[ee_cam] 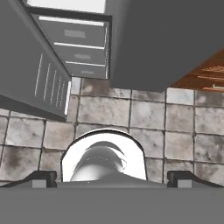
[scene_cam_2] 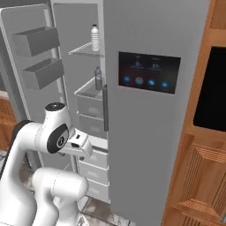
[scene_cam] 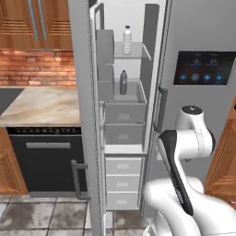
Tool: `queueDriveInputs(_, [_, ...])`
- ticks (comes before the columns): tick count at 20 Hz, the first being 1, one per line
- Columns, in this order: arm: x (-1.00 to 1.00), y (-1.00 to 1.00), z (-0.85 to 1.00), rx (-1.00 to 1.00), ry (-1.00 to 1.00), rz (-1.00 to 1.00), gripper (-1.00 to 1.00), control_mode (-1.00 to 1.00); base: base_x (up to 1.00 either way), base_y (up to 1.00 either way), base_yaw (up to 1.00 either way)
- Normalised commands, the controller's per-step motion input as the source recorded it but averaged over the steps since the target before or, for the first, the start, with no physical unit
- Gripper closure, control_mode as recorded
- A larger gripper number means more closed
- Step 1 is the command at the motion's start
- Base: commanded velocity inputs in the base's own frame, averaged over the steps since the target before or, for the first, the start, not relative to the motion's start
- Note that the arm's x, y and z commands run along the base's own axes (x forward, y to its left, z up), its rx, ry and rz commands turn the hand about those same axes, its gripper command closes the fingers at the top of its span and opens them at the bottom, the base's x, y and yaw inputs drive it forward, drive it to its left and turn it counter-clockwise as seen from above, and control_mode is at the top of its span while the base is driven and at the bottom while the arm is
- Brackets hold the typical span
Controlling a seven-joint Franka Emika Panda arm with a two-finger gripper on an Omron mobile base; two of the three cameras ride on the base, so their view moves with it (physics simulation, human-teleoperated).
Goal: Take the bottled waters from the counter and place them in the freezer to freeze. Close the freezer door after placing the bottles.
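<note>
Base views flanking the open freezer (scene_cam: 124, 115); hand view floorward.

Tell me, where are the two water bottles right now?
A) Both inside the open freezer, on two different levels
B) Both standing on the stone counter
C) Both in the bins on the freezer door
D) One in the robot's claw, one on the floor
A: the clear bottle stands on the upper shelf and the dark bottle on the level below, inside the freezer, whose door is open.
</note>
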Motion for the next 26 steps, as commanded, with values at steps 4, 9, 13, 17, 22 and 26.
queueDriveInputs(4, [0.0, 0.0, 0.0, 0.0, 0.0, 0.0, -1.0, 1.0, -0.32, 0.31, -0.25])
queueDriveInputs(9, [0.0, 0.0, 0.0, 0.0, 0.0, 0.0, -1.0, 1.0, -0.17, 0.56, -0.2])
queueDriveInputs(13, [0.0, 0.0, 0.0, 0.0, 0.0, 0.0, -1.0, 1.0, -0.26, 0.61, -0.15])
queueDriveInputs(17, [0.0, 0.0, 0.0, 0.0, 0.0, 0.0, -1.0, 1.0, -0.43, 0.31, -0.11])
queueDriveInputs(22, [0.0, 0.0, 0.0, 0.0, 0.0, 0.0, -1.0, 1.0, -0.53, 0.01, -0.05])
queueDriveInputs(26, [0.0, 0.0, 0.0, 0.0, 0.0, 0.0, -1.0, 1.0, -0.23, 0.05, 0.04])
